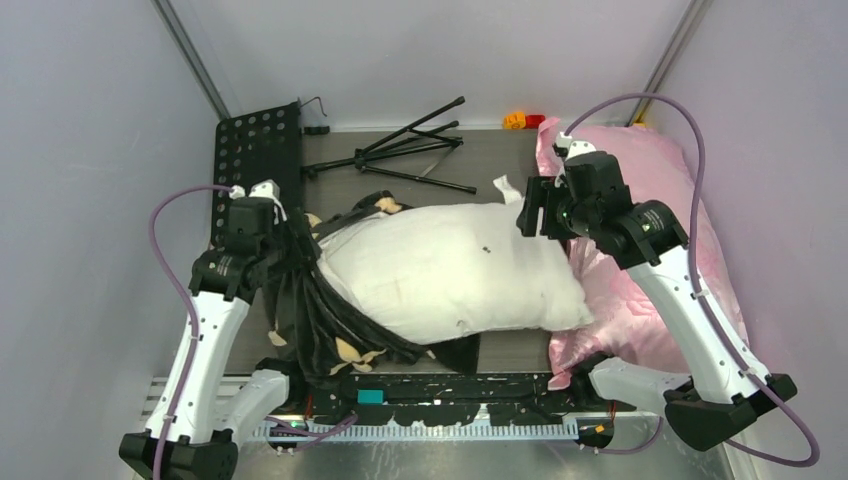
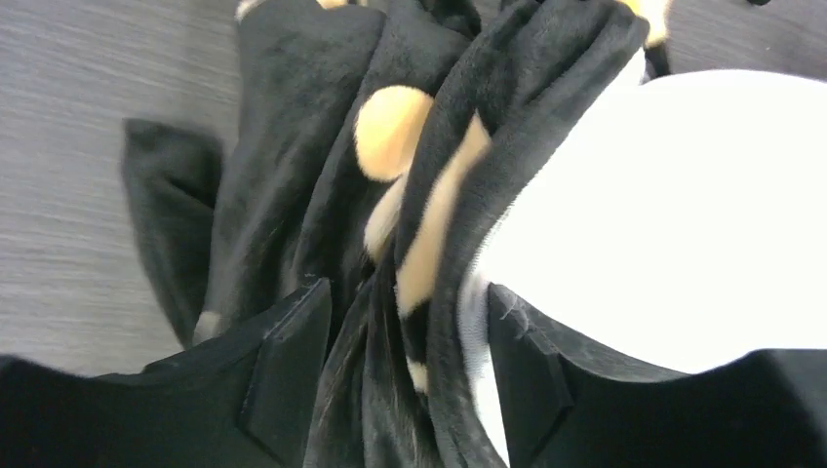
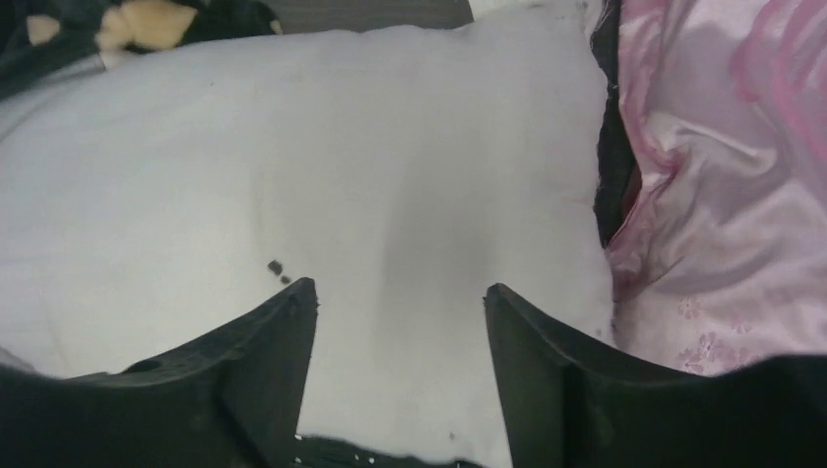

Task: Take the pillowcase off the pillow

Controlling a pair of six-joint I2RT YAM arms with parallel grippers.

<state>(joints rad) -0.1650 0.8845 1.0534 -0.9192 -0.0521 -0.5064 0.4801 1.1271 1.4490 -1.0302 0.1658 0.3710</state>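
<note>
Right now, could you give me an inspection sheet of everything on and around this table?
Surface: grey wood-grain table.
Job's things: black pillowcase bunched over the left end of the white pillow; most of the pillow is bare.
Clutter: pink satin pillow at right; folded tripod, perforated black panel and small toy blocks at the back.
Grippers: left gripper straddles bunched pillowcase, grip unclear; right gripper open over the pillow's right end.
Cables: a purple cable loops from each arm.
Surroundings: plain pale walls.
</note>
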